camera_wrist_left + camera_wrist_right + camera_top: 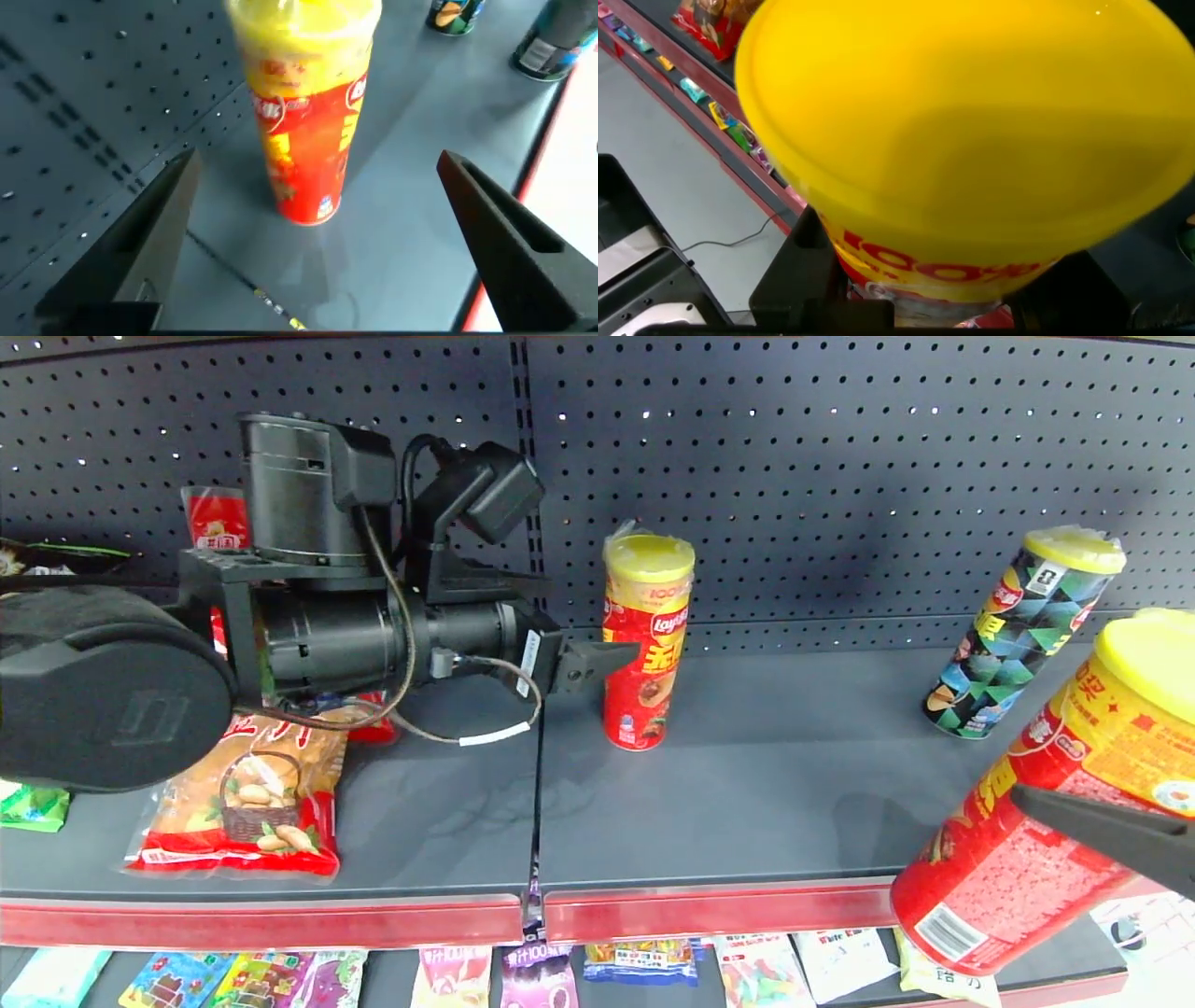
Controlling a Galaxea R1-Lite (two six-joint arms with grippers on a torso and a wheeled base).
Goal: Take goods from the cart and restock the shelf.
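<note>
A red chip can [647, 644] with a yellow lid stands upright on the grey shelf [747, 803] near the pegboard. My left gripper [607, 663] is open just left of it, fingertips at its mid-height. In the left wrist view the same can [304, 121] stands a little beyond the open left gripper [318, 163], touching neither finger. My right gripper [1111, 831] is shut on a second red chip can [1027, 821], held tilted off the shelf's front right corner. Its yellow lid [971, 121] looms close in the right wrist view, a dark finger [799, 271] on either side.
A patterned can [1022, 635] stands upright at the back right of the shelf. A peanut bag [243, 793] lies at the front left under my left arm, a red packet [217, 518] behind it. The red shelf edge [373, 919] runs along the front, above packets [644, 961] on the lower shelf.
</note>
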